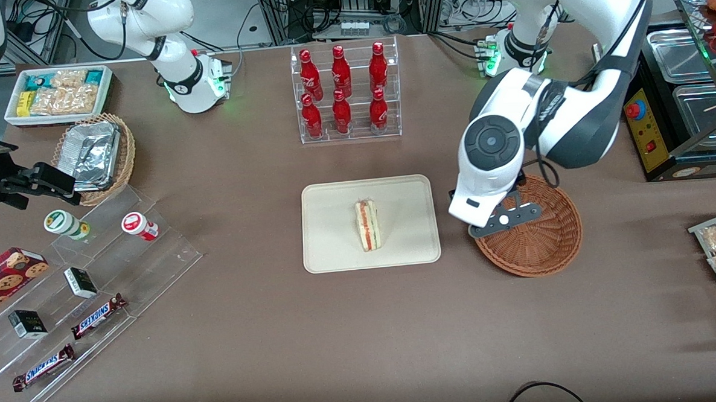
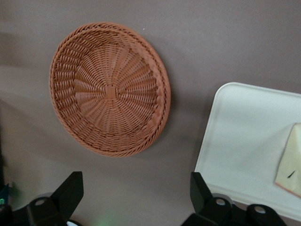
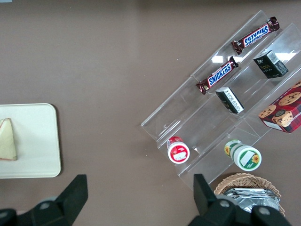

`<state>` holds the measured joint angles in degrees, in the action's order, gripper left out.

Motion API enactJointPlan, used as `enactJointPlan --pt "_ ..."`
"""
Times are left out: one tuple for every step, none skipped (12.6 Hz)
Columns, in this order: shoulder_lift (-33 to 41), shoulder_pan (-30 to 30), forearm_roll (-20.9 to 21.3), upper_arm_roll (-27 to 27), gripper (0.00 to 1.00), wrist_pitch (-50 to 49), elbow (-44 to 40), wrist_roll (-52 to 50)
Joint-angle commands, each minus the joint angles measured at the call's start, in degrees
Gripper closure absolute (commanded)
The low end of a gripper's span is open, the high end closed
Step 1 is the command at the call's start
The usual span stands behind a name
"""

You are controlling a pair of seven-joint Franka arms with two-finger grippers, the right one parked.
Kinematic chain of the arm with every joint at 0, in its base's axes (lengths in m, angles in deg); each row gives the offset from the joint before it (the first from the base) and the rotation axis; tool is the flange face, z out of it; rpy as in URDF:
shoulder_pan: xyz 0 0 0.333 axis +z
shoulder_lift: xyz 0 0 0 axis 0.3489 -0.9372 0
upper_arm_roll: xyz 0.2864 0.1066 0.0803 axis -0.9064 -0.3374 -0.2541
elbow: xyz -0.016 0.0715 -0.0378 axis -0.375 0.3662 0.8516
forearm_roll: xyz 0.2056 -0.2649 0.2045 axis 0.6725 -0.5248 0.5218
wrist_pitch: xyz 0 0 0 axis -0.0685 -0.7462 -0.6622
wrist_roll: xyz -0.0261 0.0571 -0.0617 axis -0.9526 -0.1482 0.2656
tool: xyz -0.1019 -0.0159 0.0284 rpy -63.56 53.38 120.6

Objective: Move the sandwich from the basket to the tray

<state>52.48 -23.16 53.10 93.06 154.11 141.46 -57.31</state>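
Note:
The sandwich, a pale bread wedge with red and green filling, lies on the cream tray near its middle. The left wrist view shows a corner of the sandwich on the tray. Beside the tray, toward the working arm's end, sits the reddish-brown wicker basket, and it is empty. My gripper hangs above the bare table between basket and tray, open with nothing between its fingers. In the front view the arm's wrist hides the fingers.
A clear rack of red bottles stands farther from the camera than the tray. A stepped acrylic display with snack bars, a tan basket of foil containers and a white snack bin lie toward the parked arm's end. A black appliance stands at the working arm's end.

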Motion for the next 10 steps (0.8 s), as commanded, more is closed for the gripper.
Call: enactJointPlan --pt "9.16 3.87 -5.8 -0.59 0.0 0.44 8.08 9.47" --pt "11.09 3.88 -7.39 -3.12 0.0 0.09 9.04 12.74" --pt "13.9 3.62 -9.32 -4.89 0.0 0.26 11.4 15.47" --pt "16.8 3.44 -11.08 -7.34 0.0 0.0 13.51 19.93" --pt "19.09 3.27 -12.31 -9.54 0.0 -1.13 14.49 24.15" --pt "20.07 3.0 -13.02 -11.56 0.0 -4.19 14.07 27.5" --pt "21.21 2.04 -13.11 -14.19 0.0 -6.22 13.45 30.49" --pt "22.0 1.51 -14.25 -17.0 0.0 -8.42 12.75 34.0" --pt "22.53 1.51 -15.3 -19.03 0.0 -10.62 11.53 37.6" --pt "23.15 1.51 -15.57 -21.49 0.0 -12.81 10.03 41.73"
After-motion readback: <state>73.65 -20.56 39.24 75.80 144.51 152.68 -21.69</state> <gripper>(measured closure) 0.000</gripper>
